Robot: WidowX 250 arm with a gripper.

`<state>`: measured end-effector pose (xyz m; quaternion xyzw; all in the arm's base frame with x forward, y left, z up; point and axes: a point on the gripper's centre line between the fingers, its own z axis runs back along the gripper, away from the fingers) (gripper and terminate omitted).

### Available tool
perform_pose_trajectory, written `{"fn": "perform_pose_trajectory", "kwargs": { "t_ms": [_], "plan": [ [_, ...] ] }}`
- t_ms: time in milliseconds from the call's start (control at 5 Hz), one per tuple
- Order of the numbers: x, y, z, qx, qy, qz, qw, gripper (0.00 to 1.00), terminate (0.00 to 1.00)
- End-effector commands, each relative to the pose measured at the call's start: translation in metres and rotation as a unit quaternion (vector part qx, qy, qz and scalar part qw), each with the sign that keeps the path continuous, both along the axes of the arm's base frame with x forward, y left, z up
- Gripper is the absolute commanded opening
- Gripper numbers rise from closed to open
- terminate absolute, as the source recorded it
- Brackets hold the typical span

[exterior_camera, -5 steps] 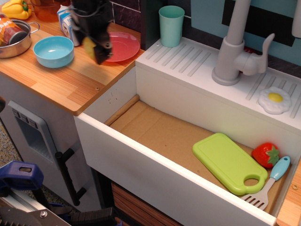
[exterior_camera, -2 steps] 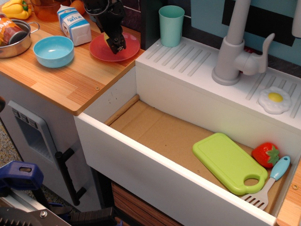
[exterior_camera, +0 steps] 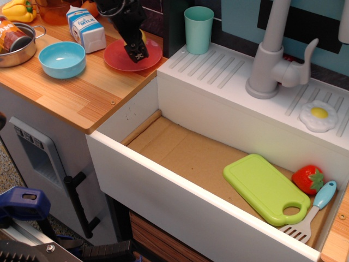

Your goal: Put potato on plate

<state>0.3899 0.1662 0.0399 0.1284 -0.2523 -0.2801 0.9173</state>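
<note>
The coral-pink plate [exterior_camera: 115,57] lies on the wooden counter at the back, right of the blue bowl. My black gripper [exterior_camera: 137,52] hangs low over the plate's middle, its tip close to the plate surface. Only a small pale-yellow sliver of the potato [exterior_camera: 143,36] shows at the fingers, just above the plate; the rest is hidden by the gripper. The fingers look closed on it.
A light-blue bowl [exterior_camera: 61,59], a milk carton [exterior_camera: 87,27], a metal pot [exterior_camera: 16,49] and a yellow pepper [exterior_camera: 19,9] stand left of the plate. A teal cup [exterior_camera: 198,30], faucet [exterior_camera: 272,60] and fried egg [exterior_camera: 319,114] are on the sink top. The basin holds a green board [exterior_camera: 267,188], a strawberry [exterior_camera: 308,179] and a spatula [exterior_camera: 313,210].
My gripper has carried the potato right from beside the bowl to over the plate. The milk carton it had covered now shows.
</note>
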Motion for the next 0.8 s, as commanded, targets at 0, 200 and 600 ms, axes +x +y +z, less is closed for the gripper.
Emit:
{"fn": "perform_pose_trajectory", "kwargs": {
  "t_ms": [0,200,600],
  "plan": [
    [0.0084,0.0079,0.0206,0.015,-0.027,0.001,0.9995,1.00,0.00],
    [0.0084,0.0079,0.0206,0.015,-0.027,0.001,0.9995,1.00,0.00],
    [0.0084,0.0079,0.0206,0.015,-0.027,0.001,0.9995,1.00,1.00]
  ]
}}
